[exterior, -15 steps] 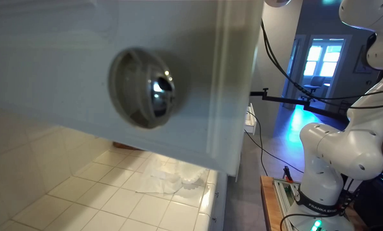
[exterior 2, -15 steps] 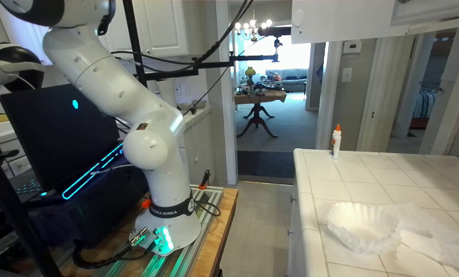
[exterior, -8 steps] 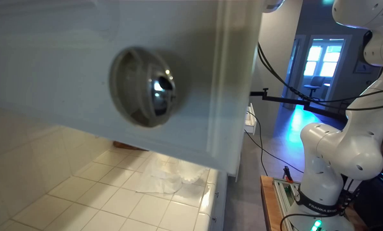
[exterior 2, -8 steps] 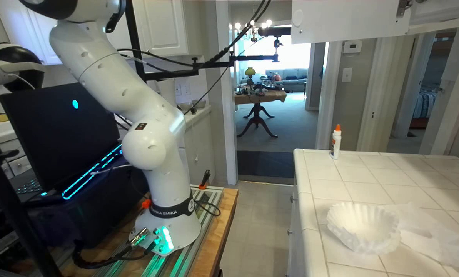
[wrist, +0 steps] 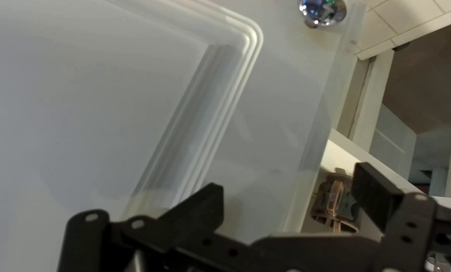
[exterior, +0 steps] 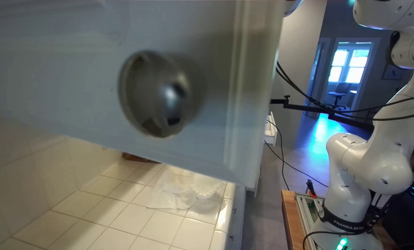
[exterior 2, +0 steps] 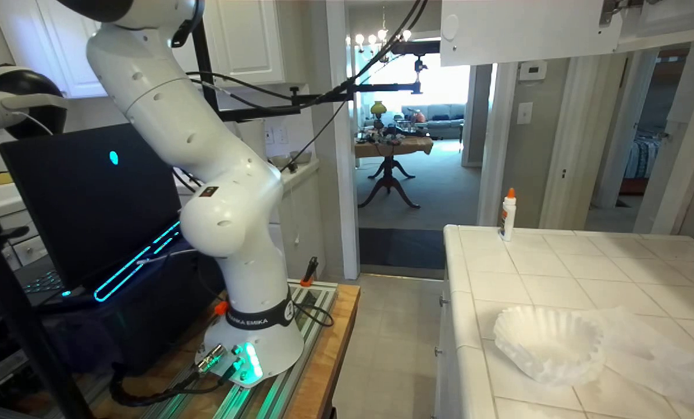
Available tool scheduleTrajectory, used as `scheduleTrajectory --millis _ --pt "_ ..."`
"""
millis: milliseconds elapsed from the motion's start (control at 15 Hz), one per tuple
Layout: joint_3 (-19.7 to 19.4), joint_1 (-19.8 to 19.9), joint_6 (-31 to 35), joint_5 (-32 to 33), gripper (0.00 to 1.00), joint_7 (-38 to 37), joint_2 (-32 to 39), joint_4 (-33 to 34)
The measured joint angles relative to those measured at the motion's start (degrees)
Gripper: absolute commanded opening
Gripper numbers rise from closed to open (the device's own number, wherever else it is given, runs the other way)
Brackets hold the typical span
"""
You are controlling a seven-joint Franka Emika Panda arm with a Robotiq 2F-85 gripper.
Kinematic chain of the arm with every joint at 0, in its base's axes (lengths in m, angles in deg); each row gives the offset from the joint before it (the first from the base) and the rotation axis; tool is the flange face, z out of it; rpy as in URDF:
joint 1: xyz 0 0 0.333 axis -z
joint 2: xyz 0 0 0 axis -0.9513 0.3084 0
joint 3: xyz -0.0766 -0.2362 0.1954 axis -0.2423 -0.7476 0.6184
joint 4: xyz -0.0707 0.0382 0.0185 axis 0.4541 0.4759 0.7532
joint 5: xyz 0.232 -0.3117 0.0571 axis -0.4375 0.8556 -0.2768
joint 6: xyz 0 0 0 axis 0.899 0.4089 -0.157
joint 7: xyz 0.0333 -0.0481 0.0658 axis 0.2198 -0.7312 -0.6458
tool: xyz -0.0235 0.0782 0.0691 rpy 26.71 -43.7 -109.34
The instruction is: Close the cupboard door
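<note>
The pale grey-white cupboard door (exterior: 71, 83) stands open above the counter in an exterior view, with its round chrome knob (exterior: 154, 93) near the free lower corner. A white panel with a hinge (exterior 2: 521, 29), high in an exterior view, looks like its inner face. In the wrist view the door (wrist: 96, 113) fills the left and middle; the knob (wrist: 321, 11) shows at the top. My gripper (wrist: 290, 198) is open and empty. In the picture, its left finger overlaps the door face, the right finger lies past the door's edge. Contact cannot be told. The exterior views do not show the gripper.
A patterned mug (wrist: 335, 204) sits on a cupboard shelf behind the right finger. On the white tiled counter (exterior 2: 579, 285) are a fluted paper filter (exterior 2: 550, 346), crumpled paper (exterior 2: 661, 361) and a glue bottle (exterior 2: 507, 218). Cables (exterior 2: 376, 55) hang from the arm.
The arm has moved toward the cupboard side, and its cables hang lower. The door has barely shifted in the knob view; the part near the hinge looks different from one second ago.
</note>
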Motion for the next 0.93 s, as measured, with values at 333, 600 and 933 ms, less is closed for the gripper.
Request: scheduleTrajectory --millis 333,600,933 --pt "1.5 0.9 0.0 3.5 1.0 -3.4 0.6 0.6" --pt "2.3 0.9 0.0 5.2 1.0 -4.7 0.9 0.9" --pt "7.6 7.6 -5.1 15.1 1.0 -16.7 -1.3 0.9"
